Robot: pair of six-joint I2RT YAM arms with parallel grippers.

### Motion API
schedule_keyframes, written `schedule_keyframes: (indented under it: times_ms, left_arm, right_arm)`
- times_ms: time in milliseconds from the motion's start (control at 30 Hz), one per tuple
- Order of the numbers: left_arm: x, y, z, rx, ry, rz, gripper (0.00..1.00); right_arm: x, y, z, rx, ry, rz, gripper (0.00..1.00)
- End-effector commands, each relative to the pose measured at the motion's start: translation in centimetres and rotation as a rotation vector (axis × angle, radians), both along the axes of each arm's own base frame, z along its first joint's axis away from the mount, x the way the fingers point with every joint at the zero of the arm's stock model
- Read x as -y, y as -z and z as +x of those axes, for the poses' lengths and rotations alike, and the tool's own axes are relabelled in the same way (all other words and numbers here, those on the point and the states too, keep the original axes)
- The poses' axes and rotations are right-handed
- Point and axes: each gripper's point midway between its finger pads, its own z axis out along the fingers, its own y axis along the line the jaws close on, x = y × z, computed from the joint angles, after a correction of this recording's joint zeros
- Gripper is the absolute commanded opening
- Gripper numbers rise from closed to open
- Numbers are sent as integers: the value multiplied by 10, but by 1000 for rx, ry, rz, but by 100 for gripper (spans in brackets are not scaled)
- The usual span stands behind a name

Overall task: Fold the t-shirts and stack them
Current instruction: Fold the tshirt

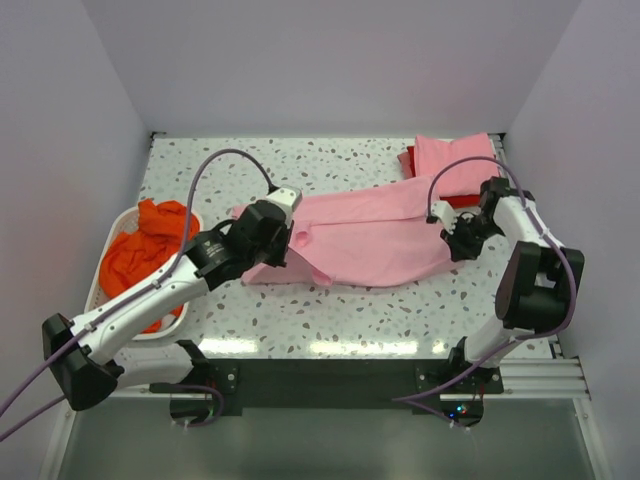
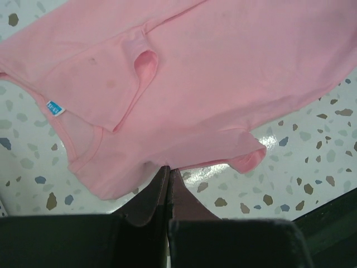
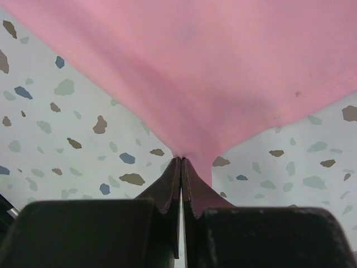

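Observation:
A light pink t-shirt (image 1: 370, 235) lies stretched across the middle of the table, partly lifted between both arms. My left gripper (image 1: 283, 245) is shut on its collar-side edge (image 2: 169, 167); a small label (image 2: 54, 108) shows by the neckline. My right gripper (image 1: 455, 245) is shut on the opposite edge, the cloth (image 3: 223, 72) pulled to a point at its tips (image 3: 181, 158). A folded pink shirt (image 1: 455, 160) rests on a red one (image 1: 409, 158) at the back right. An orange shirt (image 1: 140, 255) sits crumpled in the basket.
A white laundry basket (image 1: 113, 232) stands at the table's left edge beside my left arm. White walls close in the back and both sides. The speckled tabletop (image 1: 330, 310) shows in front of the pink shirt.

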Motion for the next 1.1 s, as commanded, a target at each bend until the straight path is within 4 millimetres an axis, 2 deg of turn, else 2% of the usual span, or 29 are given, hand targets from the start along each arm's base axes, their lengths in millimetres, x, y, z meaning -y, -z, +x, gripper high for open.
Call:
schedule_keyframes:
  times_ms: [0, 233, 500, 700, 900, 1067]
  left_arm:
    - [10, -36, 28, 113, -3, -57, 0]
    - [-1, -36, 56, 127, -44, -49, 0]
    - [-20, -24, 95, 116, -91, -29, 0]
    - [-21, -13, 121, 92, -93, -2, 0]
    - [-24, 3, 132, 55, -99, 34, 0]
    - [-32, 11, 139, 39, -114, 60, 0]
  right_arm:
    - [-9, -12, 14, 31, 21, 41, 0]
    - [-9, -14, 42, 79, 57, 35, 0]
    - [-5, -10, 75, 105, 138, 25, 0]
    - [-12, -8, 97, 129, 166, 34, 0]
    - [-17, -2, 115, 146, 202, 42, 0]
    - [-15, 1, 122, 149, 216, 35, 0]
